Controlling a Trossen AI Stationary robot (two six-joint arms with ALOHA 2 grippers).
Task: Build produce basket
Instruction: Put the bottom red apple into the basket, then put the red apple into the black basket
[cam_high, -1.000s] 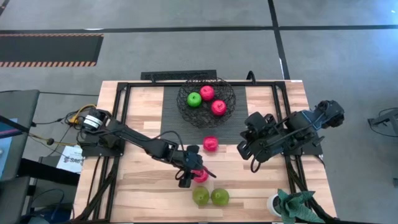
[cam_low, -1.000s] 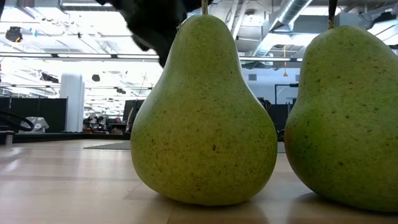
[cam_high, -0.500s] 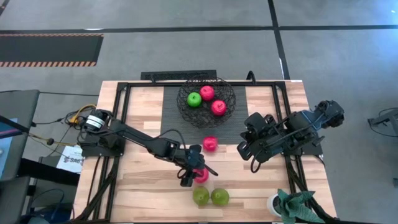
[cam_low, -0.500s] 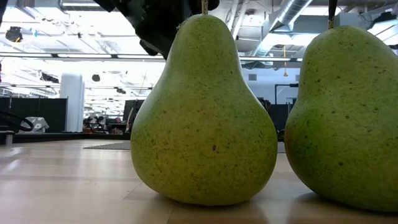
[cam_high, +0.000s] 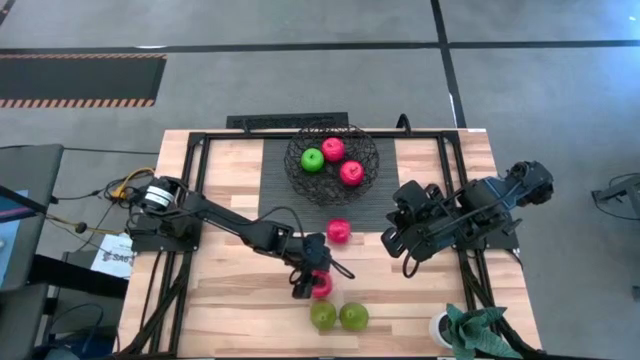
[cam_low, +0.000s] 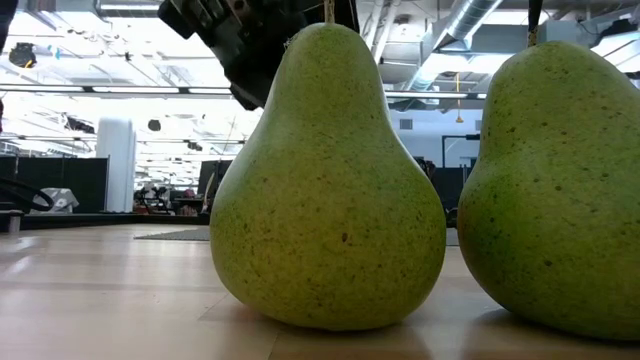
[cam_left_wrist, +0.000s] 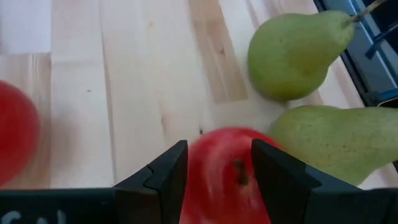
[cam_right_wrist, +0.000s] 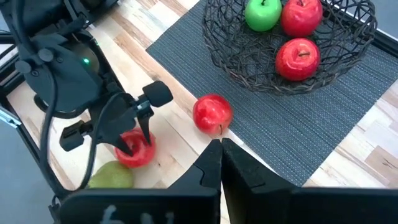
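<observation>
Left end effector (cam_high: 318, 279): fingers apart, straddling a red apple (cam_left_wrist: 227, 177) on the table (cam_high: 230, 300); contact probably not yet made.
Right end effector (cam_right_wrist: 219, 163): fingers together, empty, waiting beside the mat (cam_high: 272, 190).
Grip advice: centre the apple between the fingers, close gently, avoid nudging the two pears (cam_high: 322, 316) just beside.
Basket (cam_high: 368, 165): on the mat, holding three fruits.
Room: open workshop beyond.

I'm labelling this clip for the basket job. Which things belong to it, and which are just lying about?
Job:
wire basket
green apple
four red apples, one between the left gripper fingers
two pears

Lying about:
ribbed mat
green cloth
</observation>
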